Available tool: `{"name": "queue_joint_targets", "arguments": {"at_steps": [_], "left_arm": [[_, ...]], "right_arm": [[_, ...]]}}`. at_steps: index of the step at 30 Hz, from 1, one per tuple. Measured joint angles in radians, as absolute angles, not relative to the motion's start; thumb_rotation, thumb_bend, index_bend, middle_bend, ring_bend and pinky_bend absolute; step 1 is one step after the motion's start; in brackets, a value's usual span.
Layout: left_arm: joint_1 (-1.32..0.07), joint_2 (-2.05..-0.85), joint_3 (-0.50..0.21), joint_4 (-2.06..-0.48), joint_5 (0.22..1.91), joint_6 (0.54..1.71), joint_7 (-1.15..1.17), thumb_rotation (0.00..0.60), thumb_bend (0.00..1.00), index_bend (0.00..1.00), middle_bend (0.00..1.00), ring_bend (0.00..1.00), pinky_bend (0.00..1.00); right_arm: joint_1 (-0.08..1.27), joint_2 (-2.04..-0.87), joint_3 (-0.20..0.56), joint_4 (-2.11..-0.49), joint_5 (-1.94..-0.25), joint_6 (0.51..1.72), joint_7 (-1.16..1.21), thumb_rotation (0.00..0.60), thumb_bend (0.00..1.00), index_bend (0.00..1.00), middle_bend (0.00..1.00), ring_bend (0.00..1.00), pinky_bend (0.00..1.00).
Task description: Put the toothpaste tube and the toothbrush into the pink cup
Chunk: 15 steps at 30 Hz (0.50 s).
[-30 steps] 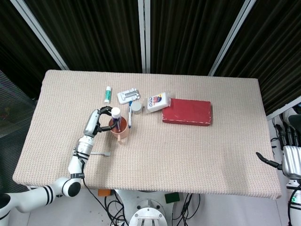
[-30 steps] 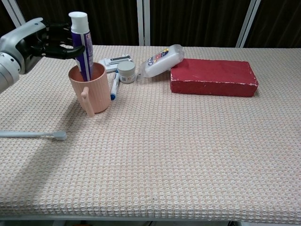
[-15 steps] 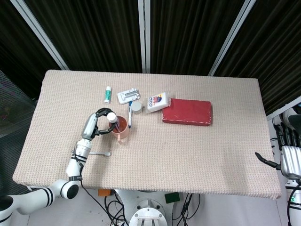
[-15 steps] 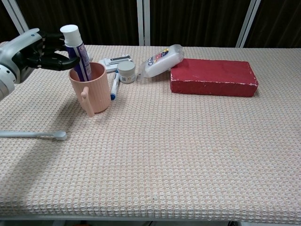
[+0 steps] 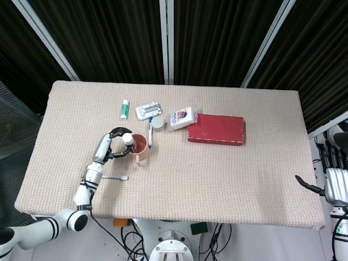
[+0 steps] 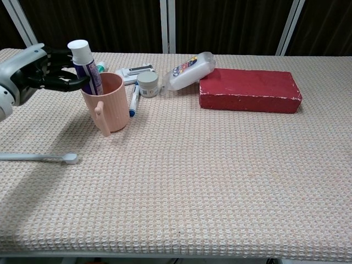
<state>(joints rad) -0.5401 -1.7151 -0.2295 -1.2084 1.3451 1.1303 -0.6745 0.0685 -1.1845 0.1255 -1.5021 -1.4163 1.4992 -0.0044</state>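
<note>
The pink cup (image 6: pixel 109 107) stands on the table's left part, its handle facing the front. The purple and white toothpaste tube (image 6: pixel 83 65) stands in it, white cap up, leaning left against the rim. My left hand (image 6: pixel 34 70) is just left of the cup and holds the tube's upper part between its fingers (image 6: pixel 70 84). From the head view the same hand (image 5: pixel 110 142) wraps the tube (image 5: pixel 128 140) beside the cup (image 5: pixel 140 148). The grey toothbrush (image 6: pixel 37 157) lies flat near the front left edge. My right hand (image 5: pixel 333 184) hangs open off the table's right edge.
Behind the cup lie a blue pen (image 6: pixel 133 101), a small grey jar (image 6: pixel 147 84) and a blister pack (image 6: pixel 135 71). A white bottle (image 6: pixel 188 70) leans on a red box (image 6: pixel 250 89) further right. A green and white stick (image 5: pixel 124 109) lies at the back left.
My left hand has moved down and to the left with the tube. The tube has sunk deeper into the cup and now tilts left. The right hand stayed put.
</note>
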Motion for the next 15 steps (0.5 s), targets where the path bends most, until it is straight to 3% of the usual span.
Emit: {"name": "queue_joint_targets", "arguments": {"at_steps": [8,15], "left_arm": [[-0.539,-1.714,-0.212,-1.195,1.374,1.135,-0.707,0.6,0.31,0.26,0.27,0.16,0.28],[-0.534,-1.704,-0.211,-1.208,1.383,1.148,-0.726,0.6,0.29,0.23,0.25,0.15,0.28]], "right_arm": [[0.067,-1.185,0.127,-1.499,-1.419,1.504,-0.002,0.399,0.29,0.0,0.0,0.0,0.0],[0.067,-1.181,0.128,-1.505,-1.422,1.507,-0.002,0.4,0.29,0.0,0.0,0.0,0.0]]}}
